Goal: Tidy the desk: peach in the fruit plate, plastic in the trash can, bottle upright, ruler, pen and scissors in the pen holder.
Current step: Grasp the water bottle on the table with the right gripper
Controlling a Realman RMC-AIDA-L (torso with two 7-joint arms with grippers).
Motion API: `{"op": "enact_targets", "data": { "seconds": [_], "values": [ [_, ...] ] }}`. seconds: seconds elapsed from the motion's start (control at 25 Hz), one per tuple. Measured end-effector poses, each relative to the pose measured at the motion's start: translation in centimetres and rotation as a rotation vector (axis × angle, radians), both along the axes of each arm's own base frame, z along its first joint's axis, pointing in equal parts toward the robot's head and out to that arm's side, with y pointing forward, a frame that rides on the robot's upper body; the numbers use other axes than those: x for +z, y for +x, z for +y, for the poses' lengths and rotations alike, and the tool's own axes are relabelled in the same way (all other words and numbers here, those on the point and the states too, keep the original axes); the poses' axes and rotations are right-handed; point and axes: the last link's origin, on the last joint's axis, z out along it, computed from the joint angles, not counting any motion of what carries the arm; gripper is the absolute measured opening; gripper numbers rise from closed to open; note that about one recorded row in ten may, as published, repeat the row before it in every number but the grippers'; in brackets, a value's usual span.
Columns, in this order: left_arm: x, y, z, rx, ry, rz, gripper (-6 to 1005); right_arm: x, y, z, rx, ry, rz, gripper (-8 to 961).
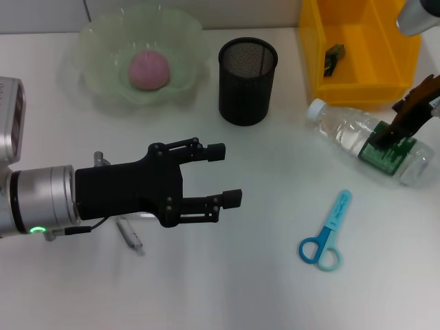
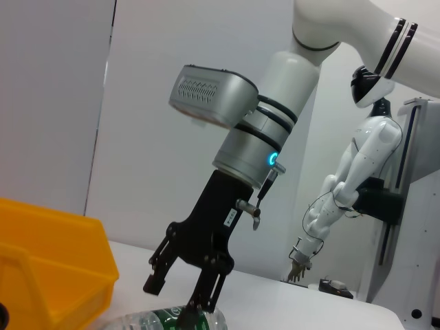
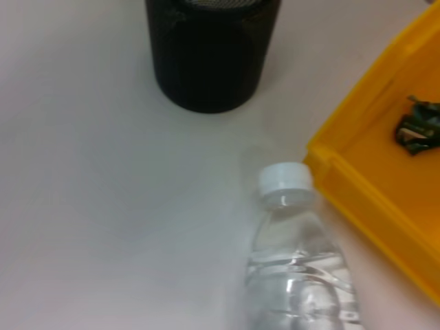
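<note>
White tabletop fills the head view, with a pale green fruit plate at the back holding the pink peach. Beside it stands the black mesh pen holder, and to its right sits a yellow bin with a small dark scrap inside, probably the plastic. The clear bottle lies on its side just in front of the bin, cap toward the pen holder. The right gripper is down over the bottle's green label, fingers spread to either side of it in the left wrist view. The left gripper hovers over the near table, fingers apart and holding nothing. A pen lies partly under it. Blue scissors lie closed on the table, well apart from both grippers.
</note>
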Motion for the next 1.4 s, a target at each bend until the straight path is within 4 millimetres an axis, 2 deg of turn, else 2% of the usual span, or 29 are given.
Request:
{"op": "enact_targets", "data": {
  "seconds": [1.08, 1.4],
  "values": [
    [0.0, 0.0, 0.1, 0.000, 0.002, 0.002, 790, -3.4, 1.8, 1.0, -0.018, -0.011, -0.011, 830],
    [0.0, 0.0, 0.1, 0.001, 0.004, 0.001, 789, -3.6, 1.8, 1.0, -0.013, -0.010, -0.013, 829]
  ]
}}
